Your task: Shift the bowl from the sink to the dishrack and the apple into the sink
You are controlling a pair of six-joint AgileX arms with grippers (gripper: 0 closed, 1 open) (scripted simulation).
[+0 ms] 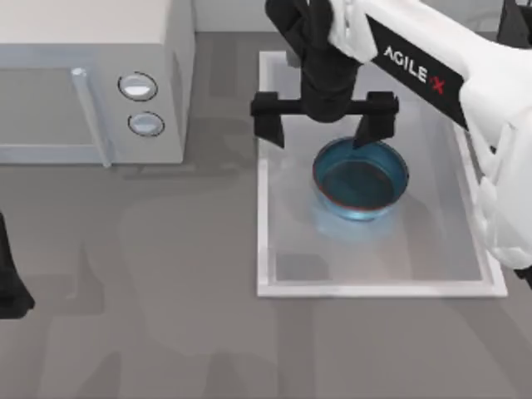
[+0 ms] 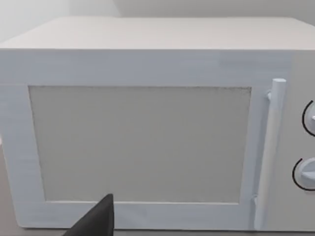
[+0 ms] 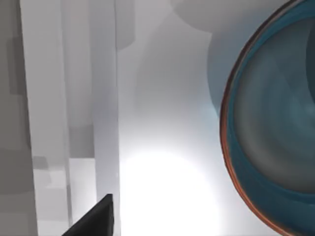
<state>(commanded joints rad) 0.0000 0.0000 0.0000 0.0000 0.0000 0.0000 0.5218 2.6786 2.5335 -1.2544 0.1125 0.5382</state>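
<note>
The blue bowl (image 1: 360, 179), dark teal inside with a reddish-brown rim, sits upright on the floor of the white sink (image 1: 264, 208), towards its far half. My right gripper (image 1: 318, 137) hangs open and wide over the sink's far end. One of its fingers (image 1: 367, 129) is at the bowl's far rim and the other is well out to the left, near the sink's left wall. In the right wrist view the bowl (image 3: 275, 128) lies close beside the bare sink floor (image 3: 162, 187). The apple and the dishrack are out of view.
A white microwave (image 1: 91, 83) with two round knobs stands at the back left, and its door (image 2: 140, 142) faces the left wrist camera. My left gripper (image 1: 10, 287) is parked at the table's left edge. Grey tabletop lies open in front of the sink.
</note>
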